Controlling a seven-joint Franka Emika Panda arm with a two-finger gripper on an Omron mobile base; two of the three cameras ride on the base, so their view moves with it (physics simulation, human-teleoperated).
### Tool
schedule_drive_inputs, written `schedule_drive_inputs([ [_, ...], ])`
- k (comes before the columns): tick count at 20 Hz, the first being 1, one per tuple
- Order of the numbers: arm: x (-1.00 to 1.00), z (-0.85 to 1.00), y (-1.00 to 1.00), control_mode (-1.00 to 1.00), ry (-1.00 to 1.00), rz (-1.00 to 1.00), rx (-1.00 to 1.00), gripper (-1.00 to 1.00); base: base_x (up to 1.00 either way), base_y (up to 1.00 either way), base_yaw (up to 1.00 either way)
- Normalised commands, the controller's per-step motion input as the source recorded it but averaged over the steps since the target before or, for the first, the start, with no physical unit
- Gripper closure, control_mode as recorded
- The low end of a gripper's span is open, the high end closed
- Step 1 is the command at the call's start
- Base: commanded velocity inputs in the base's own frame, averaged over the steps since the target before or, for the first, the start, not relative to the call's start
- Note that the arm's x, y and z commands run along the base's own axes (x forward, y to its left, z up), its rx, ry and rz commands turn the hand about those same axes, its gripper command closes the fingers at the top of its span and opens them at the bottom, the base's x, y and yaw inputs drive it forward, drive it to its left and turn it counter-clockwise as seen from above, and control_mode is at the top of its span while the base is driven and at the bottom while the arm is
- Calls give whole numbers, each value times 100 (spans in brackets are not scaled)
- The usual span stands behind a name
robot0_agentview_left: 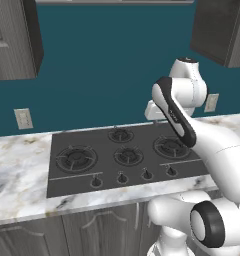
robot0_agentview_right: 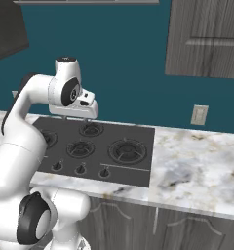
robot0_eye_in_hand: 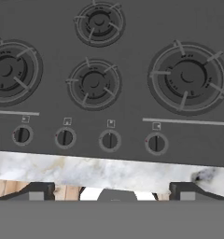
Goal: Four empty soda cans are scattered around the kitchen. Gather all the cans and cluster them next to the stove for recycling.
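Note:
The stove (robot0_agentview_left: 107, 172) is a flat dark grey cooktop set into the marble counter, with round black burners and a row of knobs (robot0_agentview_left: 122, 178) along its front. It also lies under the arm in the right base view (robot0_agentview_right: 136, 172). My gripper (robot0_agentview_right: 79, 117) hangs above the stove's back middle, pointing down. In the hand view the gripper (robot0_eye_in_hand: 113, 190) is open, its two dark fingertips (robot0_eye_in_hand: 37, 190) wide apart with nothing between them, over the stove (robot0_eye_in_hand: 132, 70) and its front edge. The soda cans are out of view.
Marble counter runs left of the stove (robot0_agentview_left: 17, 170) and right of it (robot0_agentview_right: 197, 166). Wall outlets (robot0_agentview_left: 23, 118) (robot0_agentview_right: 199, 115) sit on the teal wall. Dark upper cabinets (robot0_agentview_left: 12, 40) (robot0_agentview_right: 206, 39) hang above both sides. Cabinet doors (robot0_agentview_left: 92, 230) lie below the counter.

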Motion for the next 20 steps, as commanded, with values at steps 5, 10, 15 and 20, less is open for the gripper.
schedule_drive_inputs([
  [5,0,0,0,100,0,0,0,-100,-11,-27,0],
  [10,0,0,0,100,0,0,0,-100,-26,-32,0],
  [15,0,0,0,100,0,0,0,-100,-36,-33,0],
  [20,0,0,0,100,0,0,0,-100,-27,-31,0],
])
